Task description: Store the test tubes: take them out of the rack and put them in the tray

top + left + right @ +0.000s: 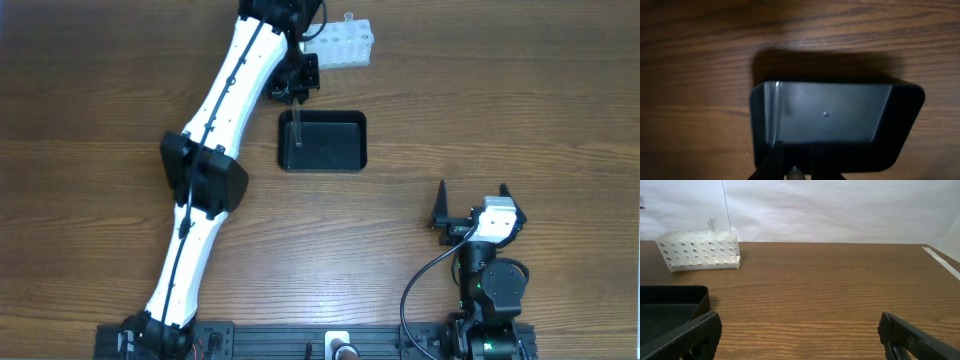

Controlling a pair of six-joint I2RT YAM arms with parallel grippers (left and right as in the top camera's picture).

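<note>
My left arm (235, 80) lies across the counter (520, 90) up to the rack (340, 44), so that side is blocked. My left end effector (292, 95) hangs over the left end of the tray (340, 150), holding a tube (297, 130). The rest of the tray is open, and so is the counter between it and my right end effector (472, 190)

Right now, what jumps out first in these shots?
The long white left arm stretches up the table, the left gripper at the black tray's edge, close to the white rack. One clear test tube hangs from the left gripper into the tray; another tube stands in the rack. The right gripper rests near its base, fingers wide open.
</note>
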